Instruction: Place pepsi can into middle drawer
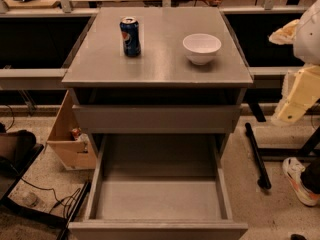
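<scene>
The pepsi can (pixel 130 36) stands upright on the left of the grey cabinet top (pixel 160 69). It is dark blue with a red-and-white logo and a silver top. The middle drawer (pixel 157 199) is pulled out wide below, an empty grey tray. The upper drawer front (pixel 156 119) is closed just under the top. My gripper (pixel 294 101) hangs at the right edge of the camera view, beside the cabinet and far from the can, holding nothing that shows.
A white bowl (pixel 201 48) sits on the cabinet top right of the can. A cardboard box (pixel 70 139) stands on the floor at the cabinet's left. Cables (pixel 55 199) lie at lower left. A person's shoe (pixel 300 179) and a black bar (pixel 257 156) are at the right.
</scene>
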